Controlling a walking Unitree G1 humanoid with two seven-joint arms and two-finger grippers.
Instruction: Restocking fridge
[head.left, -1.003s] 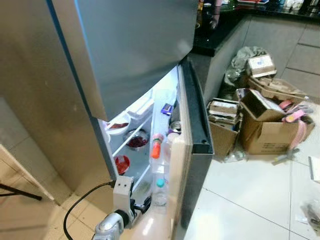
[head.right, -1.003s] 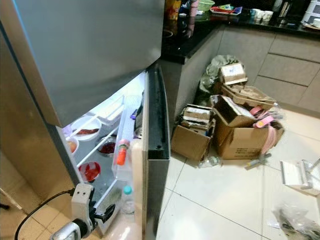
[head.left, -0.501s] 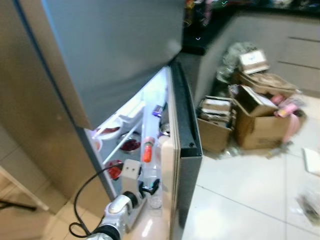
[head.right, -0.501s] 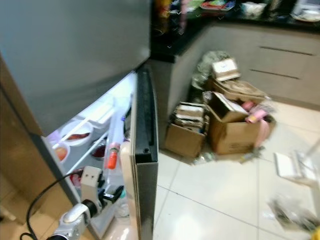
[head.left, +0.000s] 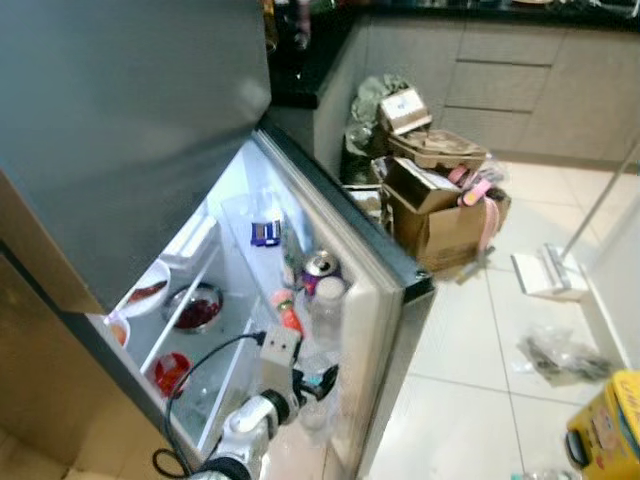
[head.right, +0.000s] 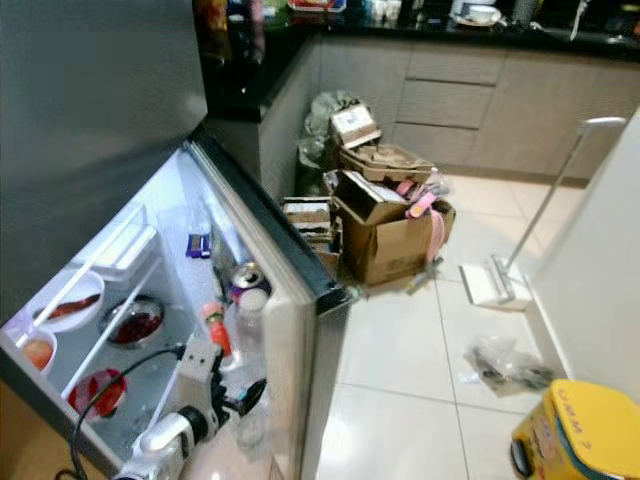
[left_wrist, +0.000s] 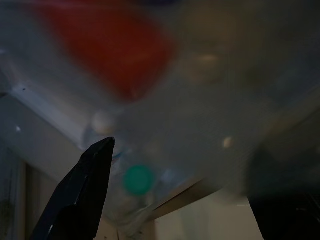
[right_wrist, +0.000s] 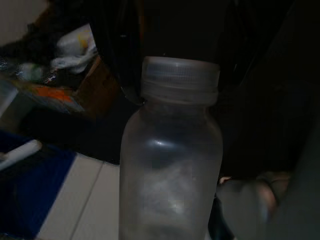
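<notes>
The lower fridge door (head.left: 392, 300) stands open. Its inner shelves hold a can (head.left: 320, 265), an orange-capped bottle (head.left: 288, 316), a white-capped bottle (head.left: 329, 300) and a blue carton (head.left: 265, 232). My left gripper (head.left: 326, 381) is open at the lowest door shelf. Its fingers (left_wrist: 92, 185) are spread wide, short of a clear bottle with a teal cap (left_wrist: 138, 179), without touching it. In the dark right wrist view, my right gripper is shut on a clear bottle (right_wrist: 170, 160) with a pale cap, held upright.
Inside the fridge are a plate (head.left: 148, 292), a steel bowl (head.left: 197, 307) and a red bowl (head.left: 168, 372). Open cardboard boxes (head.left: 440, 200) crowd the floor by the counter. A mop (head.left: 545, 275), a plastic bag (head.left: 560, 350) and a yellow container (head.left: 610, 430) lie to the right.
The camera has swung right and the picture has shifted. The door's inner side now faces me more. My left gripper stays at the low door shelf.
</notes>
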